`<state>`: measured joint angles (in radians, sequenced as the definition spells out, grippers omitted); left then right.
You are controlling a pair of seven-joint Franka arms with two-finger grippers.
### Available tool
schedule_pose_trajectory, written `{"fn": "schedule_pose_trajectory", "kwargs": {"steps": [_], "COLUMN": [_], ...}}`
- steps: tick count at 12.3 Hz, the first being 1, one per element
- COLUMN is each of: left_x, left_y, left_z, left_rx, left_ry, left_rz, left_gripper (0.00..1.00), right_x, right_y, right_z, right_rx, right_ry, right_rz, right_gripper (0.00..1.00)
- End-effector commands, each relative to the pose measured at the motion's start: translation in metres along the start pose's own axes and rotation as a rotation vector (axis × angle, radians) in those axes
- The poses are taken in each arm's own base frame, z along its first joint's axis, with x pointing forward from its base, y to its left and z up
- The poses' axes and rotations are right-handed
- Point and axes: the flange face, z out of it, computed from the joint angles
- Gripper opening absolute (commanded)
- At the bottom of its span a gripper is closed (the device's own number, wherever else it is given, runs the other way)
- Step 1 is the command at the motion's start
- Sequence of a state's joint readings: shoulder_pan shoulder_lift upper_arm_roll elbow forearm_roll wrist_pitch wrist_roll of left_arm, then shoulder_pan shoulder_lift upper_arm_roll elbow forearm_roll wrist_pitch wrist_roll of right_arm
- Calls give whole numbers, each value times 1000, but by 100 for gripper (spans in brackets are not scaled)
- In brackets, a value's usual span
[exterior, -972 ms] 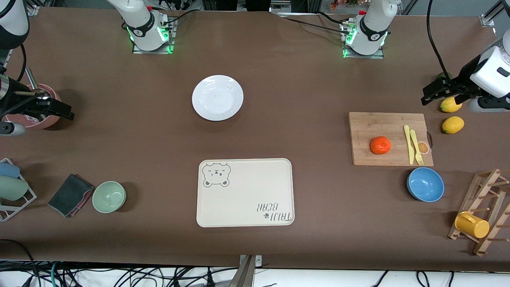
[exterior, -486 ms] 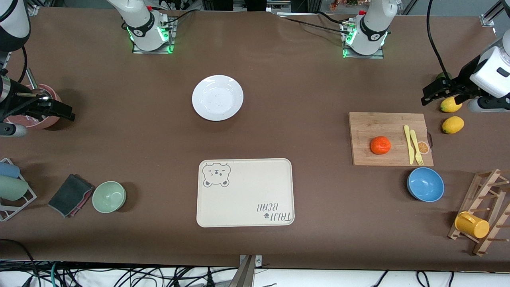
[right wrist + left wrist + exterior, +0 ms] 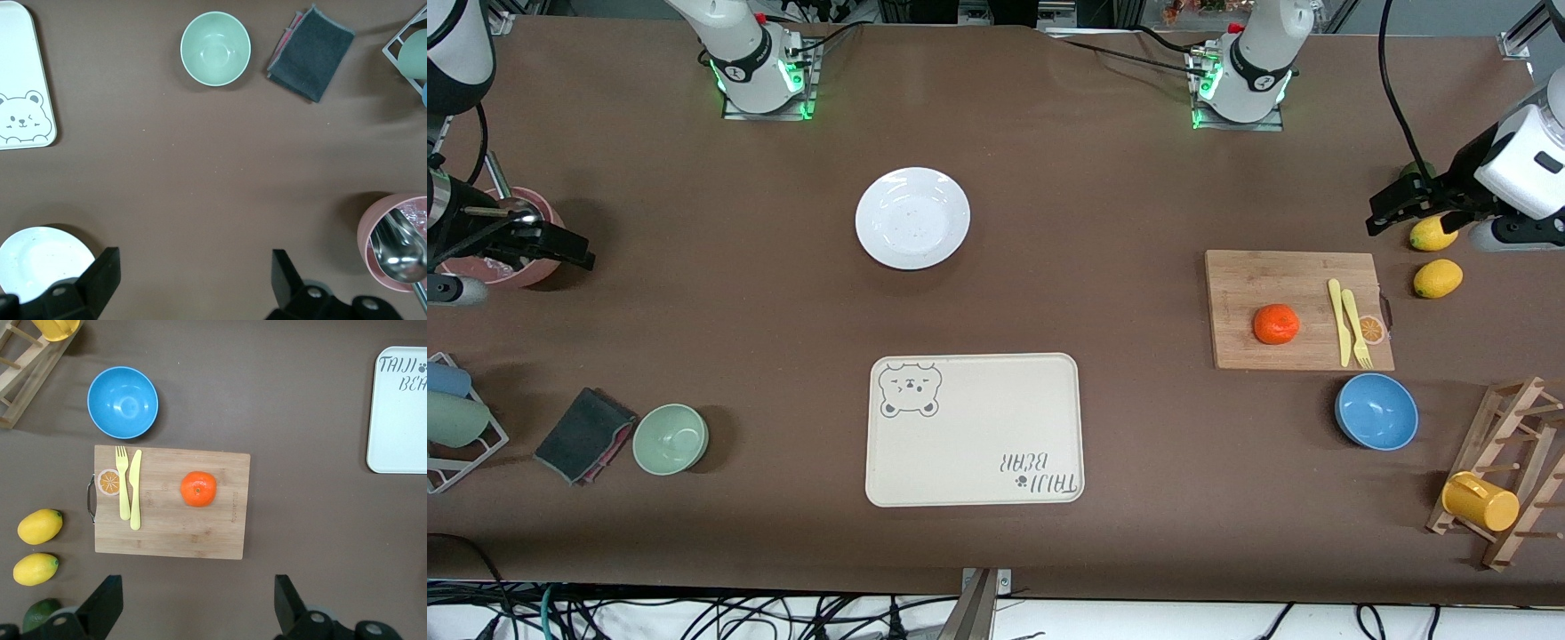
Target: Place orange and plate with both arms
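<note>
The orange (image 3: 1276,324) sits stem-up on the board (image 3: 1254,276), the plate (image 3: 912,218) flat on the table (image 3: 1094,222), both grippers (image 3: 1392,206) (image 3: 560,252) aloft, fingers open.

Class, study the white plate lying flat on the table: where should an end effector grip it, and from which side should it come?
Probably at the rim of the plate, coming from above at a slant: it lies flat, so only the shallow raised edge offers purchase. The open right end effector is the nearer one.
</note>
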<state>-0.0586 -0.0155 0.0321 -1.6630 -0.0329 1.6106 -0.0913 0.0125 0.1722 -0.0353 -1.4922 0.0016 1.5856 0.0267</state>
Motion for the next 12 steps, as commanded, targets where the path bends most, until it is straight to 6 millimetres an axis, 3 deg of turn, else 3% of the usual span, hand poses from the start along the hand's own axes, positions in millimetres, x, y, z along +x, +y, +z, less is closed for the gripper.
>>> {"fn": "schedule_pose_trajectory", "kwargs": {"steps": [1,4,5,8,9,10,11,12], "left_x": [3,4,13,68,81,98,98,96], "left_y": [3,2,2,13,29,35,61,66], "left_z": [-6,-6,10,49,84,134,142,151], "left_rx": [20,19,15,3,9,24,33,35], "left_ry": [-1,5,-20,-31,-80,-152,-158,-173], "left_rz": [-2,-8,-16,-10,12,25,63,76], "left_gripper": [100,100,100,100,100,100,100,100], "right_x": [-2,-2,-2,-2,-2,-2,-2,-2], "right_y": [1,0,0,0,0,0,-1,-1], "right_z": [-1,-2,-2,-2,-1,-1,-2,-1], "right_rx": [-2,-2,-2,-2,-2,-2,-2,-2], "right_ry": [1,1,1,-1,-2,-2,-1,-2], "right_rz": [1,0,0,0,0,0,-2,-2], "right_gripper": [100,100,100,100,100,100,100,100]}}
